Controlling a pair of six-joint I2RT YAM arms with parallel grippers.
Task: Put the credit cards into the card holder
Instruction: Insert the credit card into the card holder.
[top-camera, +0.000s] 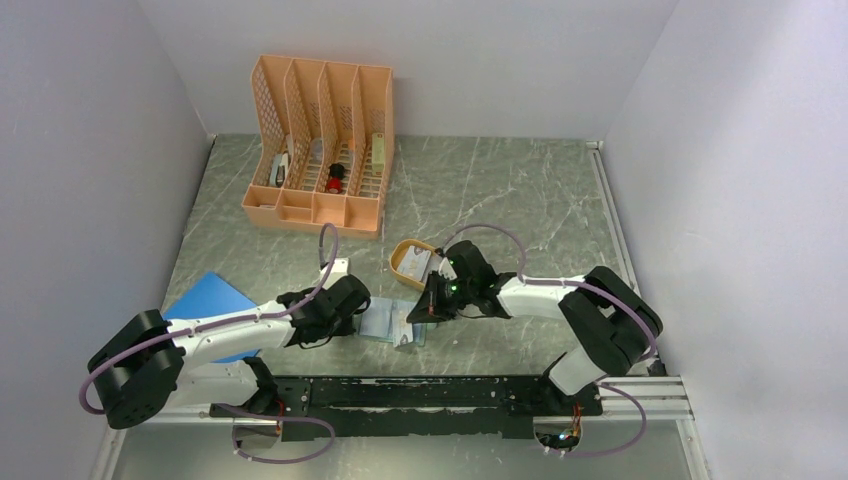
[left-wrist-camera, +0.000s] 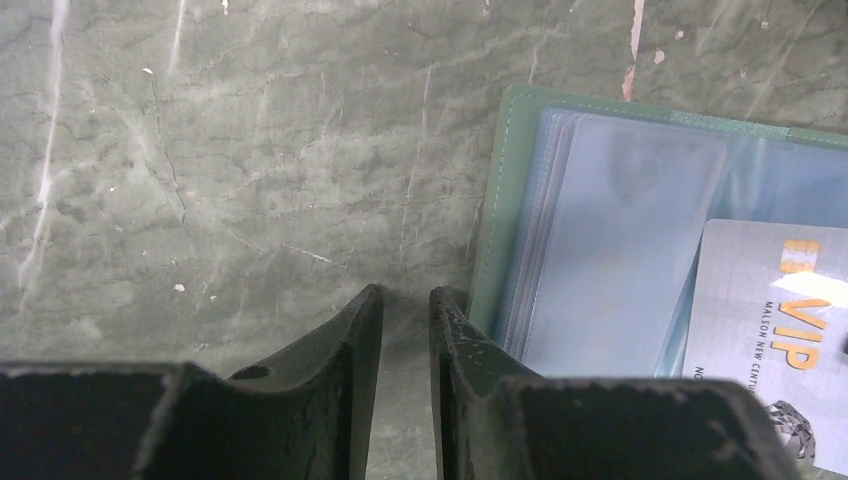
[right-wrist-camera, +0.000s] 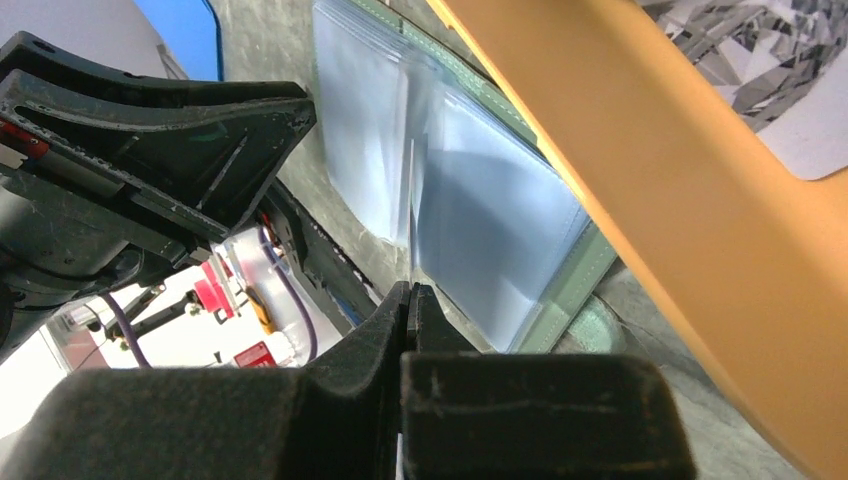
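**Card holder** (top-camera: 392, 326) lies open, clear pockets up, ready for loading. Left gripper (left-wrist-camera: 405, 295), fingers narrowly parted and empty, sits at its left edge, probably to steady it. Right gripper (right-wrist-camera: 408, 292), pressed together on what seems a thin credit card (left-wrist-camera: 770, 340), reaches over its right page. Beyond the holder, the orange tray (top-camera: 398, 258) holds further cards (right-wrist-camera: 790, 80).

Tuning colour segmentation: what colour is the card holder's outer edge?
Card holder border: dull green; left wrist view clearest.
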